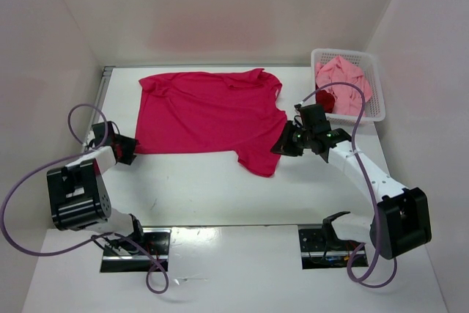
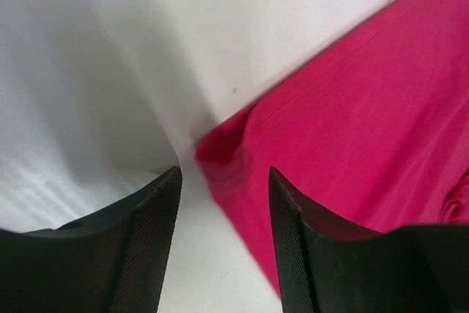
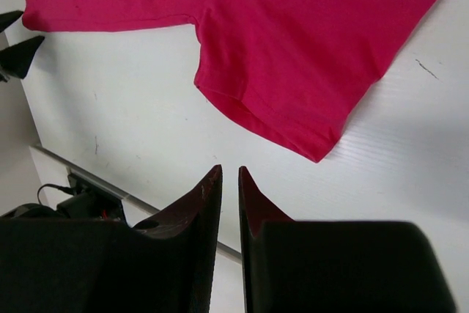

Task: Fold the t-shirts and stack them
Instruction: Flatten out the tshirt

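Observation:
The bright magenta-red t-shirt (image 1: pixel 209 115) lies spread flat on the white table. My left gripper (image 1: pixel 130 150) is open and empty at the shirt's near left hem corner; in the left wrist view the corner (image 2: pixel 216 148) lies just ahead of the open gripper (image 2: pixel 225 174). My right gripper (image 1: pixel 282 144) is shut and empty beside the near right sleeve; in the right wrist view the sleeve (image 3: pixel 293 86) lies ahead of the gripper (image 3: pixel 229 171). The salmon pink shirt (image 1: pixel 338 75) and the dark crimson shirt (image 1: pixel 326 100) sit bundled in the basket.
A white plastic mesh basket (image 1: pixel 372 86) stands at the back right corner. White walls close in the table at the left, back and right. The arm bases and their cables sit at the near edge.

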Controlling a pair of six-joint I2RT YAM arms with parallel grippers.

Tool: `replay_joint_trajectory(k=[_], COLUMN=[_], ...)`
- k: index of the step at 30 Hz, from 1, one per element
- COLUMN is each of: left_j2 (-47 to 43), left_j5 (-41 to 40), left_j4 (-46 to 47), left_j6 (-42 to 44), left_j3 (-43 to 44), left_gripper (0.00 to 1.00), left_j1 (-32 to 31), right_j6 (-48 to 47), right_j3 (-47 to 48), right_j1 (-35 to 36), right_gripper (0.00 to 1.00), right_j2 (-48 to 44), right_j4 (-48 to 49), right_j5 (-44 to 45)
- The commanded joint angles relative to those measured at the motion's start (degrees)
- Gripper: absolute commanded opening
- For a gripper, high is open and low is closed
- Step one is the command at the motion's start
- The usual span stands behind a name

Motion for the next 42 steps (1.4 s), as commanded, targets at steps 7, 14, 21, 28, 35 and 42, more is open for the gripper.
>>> replay_joint_trajectory(k=[7, 14, 21, 28, 35, 42], left_j2=[4.7, 4.5, -1.8, -8.2, -13.0, -14.2], left_j5=[0.4, 0.3, 0.3, 4.0, 7.5, 8.6], left_j4=[5.7, 3.2, 0.8, -0.4, -2.0, -2.5], left_j6=[-2.3, -0.5, 3.4, 8.1, 11.9, 11.9], left_j3=[3.2, 3.7, 2.9, 0.3, -3.4, -4.0], left_gripper=[0.44, 0.13, 0.0, 0.0, 0.0, 0.0], left_j1=[0.2, 0.2, 0.2, 0.2, -0.3, -2.0], right_j6=[0.6, 4.4, 13.9, 17.3, 20.3, 21.5], right_j3=[-0.4, -1.4, -9.6, -15.0, -18.6, -18.0], right_j1=[-0.1, -0.1, -0.1, -0.1, 1.1, 1.1], right_gripper=[0.2, 0.31, 0.47, 0.51, 0.51, 0.47], right_j2=[-0.8, -0.3, -1.6, -1.6, 4.2, 7.6], right_j4=[2.6, 1.9, 1.4, 3.2, 14.4, 17.8], right_j5=[-0.5, 4.0, 6.5, 7.8, 4.8, 5.4])
